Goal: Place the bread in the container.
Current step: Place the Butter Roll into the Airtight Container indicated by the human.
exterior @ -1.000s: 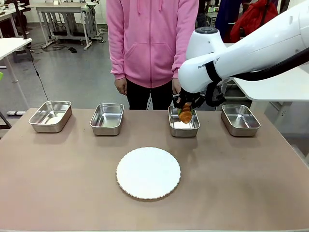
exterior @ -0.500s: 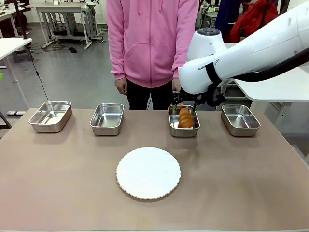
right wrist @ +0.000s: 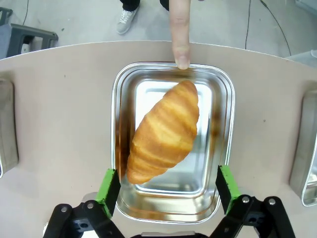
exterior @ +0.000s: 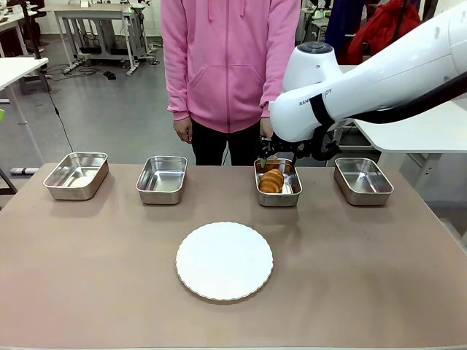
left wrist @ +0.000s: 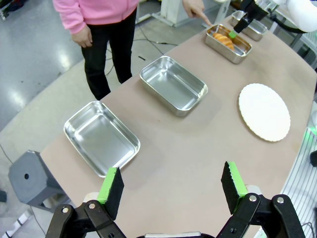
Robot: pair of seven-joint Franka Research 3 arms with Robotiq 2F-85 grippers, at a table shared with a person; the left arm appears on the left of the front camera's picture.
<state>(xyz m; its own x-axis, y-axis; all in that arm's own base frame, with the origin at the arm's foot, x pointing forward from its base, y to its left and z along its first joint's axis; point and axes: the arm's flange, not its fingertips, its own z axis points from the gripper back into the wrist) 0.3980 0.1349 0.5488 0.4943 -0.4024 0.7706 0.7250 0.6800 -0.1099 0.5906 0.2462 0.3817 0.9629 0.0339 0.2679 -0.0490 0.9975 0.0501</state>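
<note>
Right gripper (right wrist: 167, 191) open above bread (right wrist: 164, 132) in container (right wrist: 225, 119).

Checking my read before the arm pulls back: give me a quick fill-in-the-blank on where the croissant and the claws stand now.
1. The croissant lies inside the ____ tray from the robot's left.
2. The right claw above it is ____.
3. A person's ____ points at that tray's far rim.
4. The round white plate holds ____.

Missing words: third; open; finger; nothing
</note>
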